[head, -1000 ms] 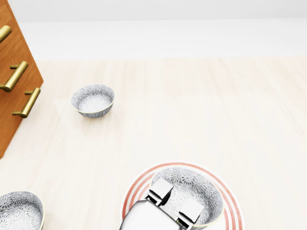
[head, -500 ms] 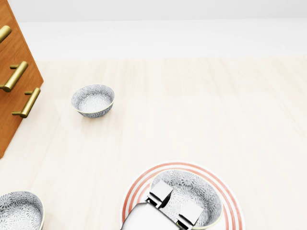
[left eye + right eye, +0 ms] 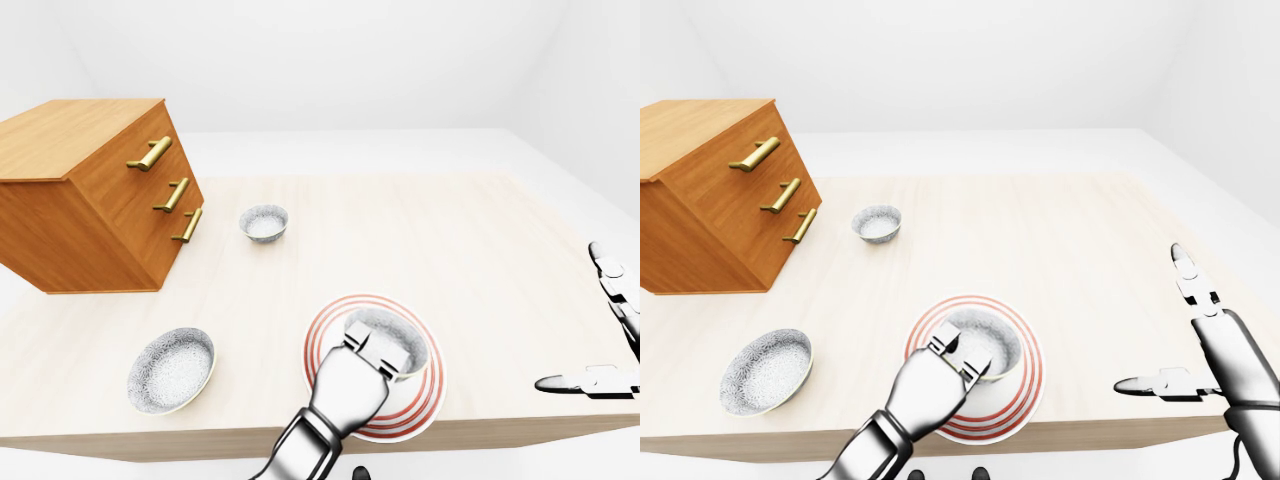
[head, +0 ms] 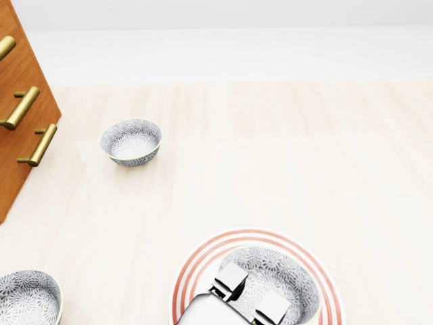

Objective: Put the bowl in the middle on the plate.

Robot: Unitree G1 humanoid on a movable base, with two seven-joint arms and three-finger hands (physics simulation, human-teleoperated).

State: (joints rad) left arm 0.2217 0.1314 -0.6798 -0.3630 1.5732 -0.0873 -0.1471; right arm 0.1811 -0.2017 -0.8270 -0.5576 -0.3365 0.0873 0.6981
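Note:
A patterned grey bowl (image 4: pixel 287 277) sits inside the red-ringed white plate (image 4: pixel 196 267) at the bottom of the head view. My left hand (image 4: pixel 249 296) comes up from the bottom edge, its fingers (image 4: pixel 231 276) hooked over the bowl's near rim and shut on it. The eye views show the same bowl (image 3: pixel 398 334) on the plate (image 3: pixel 322 350), with the hand covering its near side. My right hand (image 3: pixel 1168 325) hovers over the table's right part, fingers spread and holding nothing.
A second patterned bowl (image 4: pixel 131 141) stands at the upper left and a third (image 4: pixel 26 298) at the bottom left corner. A wooden dresser (image 3: pixel 90 190) with brass handles occupies the table's left side. The table's near edge (image 3: pixel 200 438) runs just below the plate.
The bowl and my left hand have slid slightly toward the bottom of the head view, settling lower within the plate's rings. The other bowls and the camera have not moved.

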